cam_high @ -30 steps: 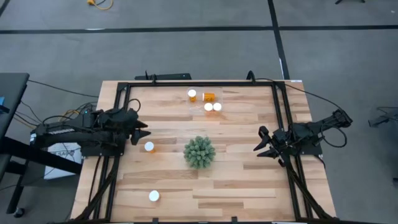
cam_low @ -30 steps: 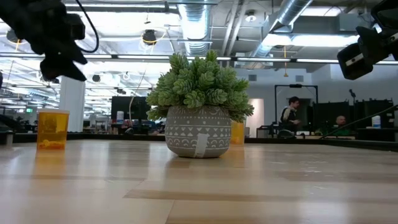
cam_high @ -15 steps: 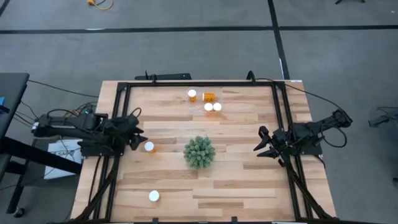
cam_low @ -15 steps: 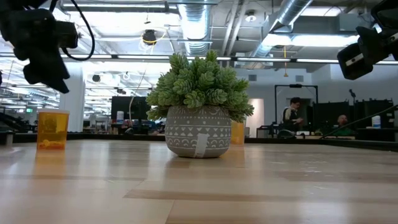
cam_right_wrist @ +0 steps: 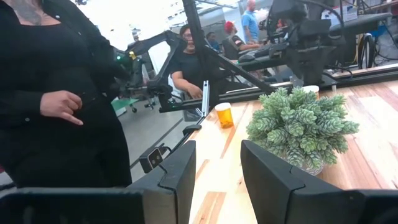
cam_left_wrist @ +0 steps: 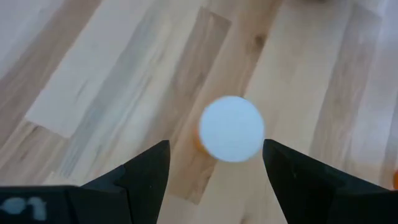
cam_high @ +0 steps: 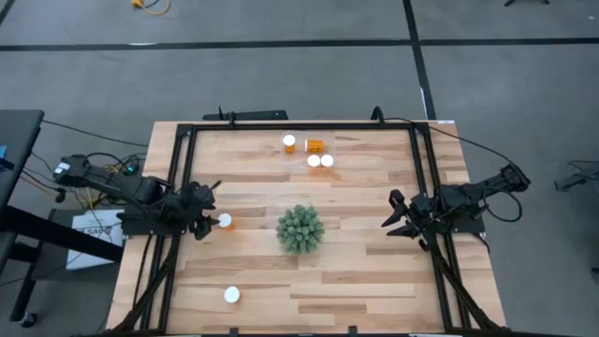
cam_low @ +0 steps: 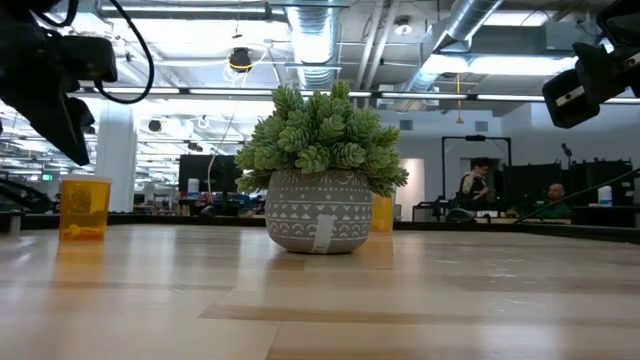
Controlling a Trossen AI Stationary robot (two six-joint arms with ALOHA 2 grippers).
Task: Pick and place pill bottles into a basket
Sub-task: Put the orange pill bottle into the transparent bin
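Note:
An upright orange pill bottle with a white cap (cam_high: 225, 222) stands on the table left of the plant; it also shows in the low view (cam_low: 85, 207) and in the left wrist view (cam_left_wrist: 231, 129). My left gripper (cam_high: 208, 221) is open and points down just above it, one finger on either side of the cap, touching nothing. Several more pill bottles (cam_high: 314, 146) stand or lie at the far middle, where the clear basket (cam_high: 301, 155) barely shows. One bottle (cam_high: 231, 295) stands near the front edge. My right gripper (cam_high: 391, 223) is open and empty at the table's right.
A spiky green plant in a grey pot (cam_high: 299, 228) stands at the table's middle, right of the left gripper. A black frame (cam_high: 299, 124) runs around the table. People show in the room beyond the table, in the right wrist view (cam_right_wrist: 68, 106).
My left gripper has gone toward the table's near edge and down toward the bottle left of the plant, tipping to point downward over its cap. The bottle has stayed where it was.

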